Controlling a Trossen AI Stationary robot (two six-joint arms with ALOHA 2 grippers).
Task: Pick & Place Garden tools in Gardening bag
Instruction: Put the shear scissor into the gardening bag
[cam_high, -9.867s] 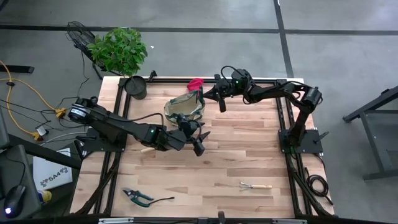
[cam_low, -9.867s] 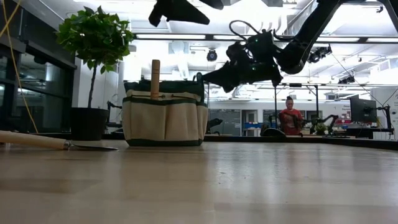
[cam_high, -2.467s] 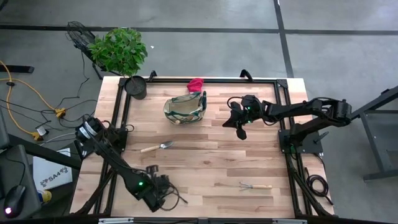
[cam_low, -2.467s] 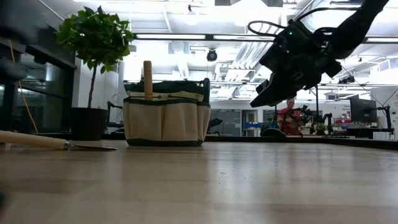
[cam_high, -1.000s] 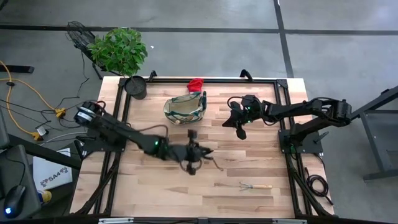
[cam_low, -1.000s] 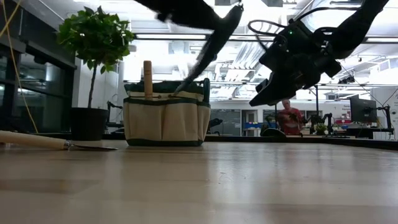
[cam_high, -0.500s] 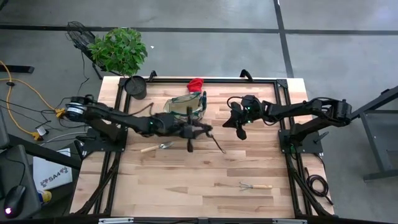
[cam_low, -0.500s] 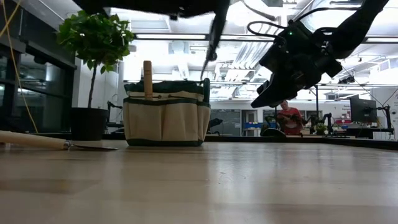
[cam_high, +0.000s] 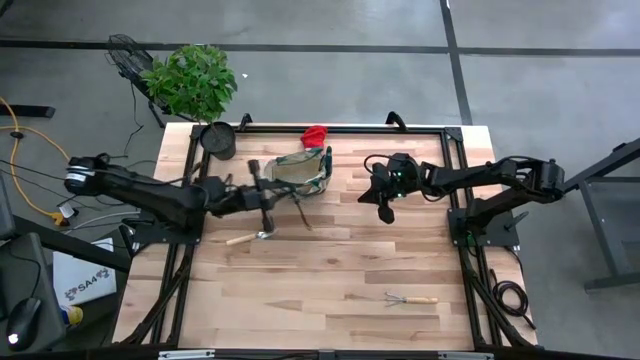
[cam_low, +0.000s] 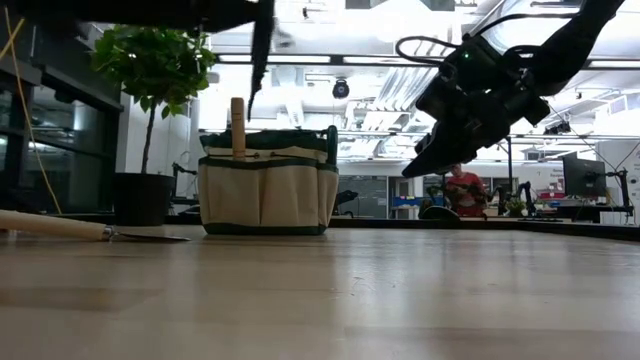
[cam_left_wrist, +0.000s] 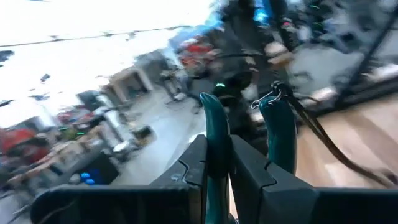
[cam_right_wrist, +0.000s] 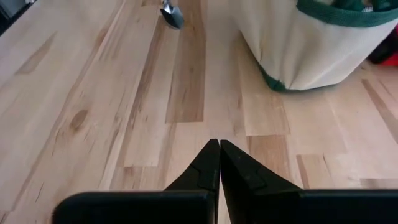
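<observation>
tan canvas and green trim: the bag (cam_high: 300, 171) sits at upper centre of the high view, upright on the wooden table (cam_high: 330, 270), with a wooden handle (cam_low: 237, 127) poking straight up out of its left side in the low view. the left gripper (cam_high: 262, 194) hangs just left of the bag in the high view, above the boards, clamped on the pruners (cam_left_wrist: 214, 134); from its wrist camera the two teal-green handles stick out between the dark fingers (cam_left_wrist: 193, 165), with a thin dark cord trailing off one of them. just below that gripper in the high view the trowel (cam_high: 252, 237) lies flat on the table, silver blade to the right, wooden handle to the left. the red glove (cam_high: 314, 134) rests at the top edge of the table, just behind the bag. the little rake (cam_high: 411, 298) lies alone at lower right of the high view, well apart from everything. the right gripper (cam_high: 387, 211) hangs in the air right of the bag, fingers (cam_right_wrist: 214, 163) pressed together on nothing, pointing at bare boards near the bag's foot. a potted plant (cam_high: 195, 85) stands at the upper left corner.
</observation>
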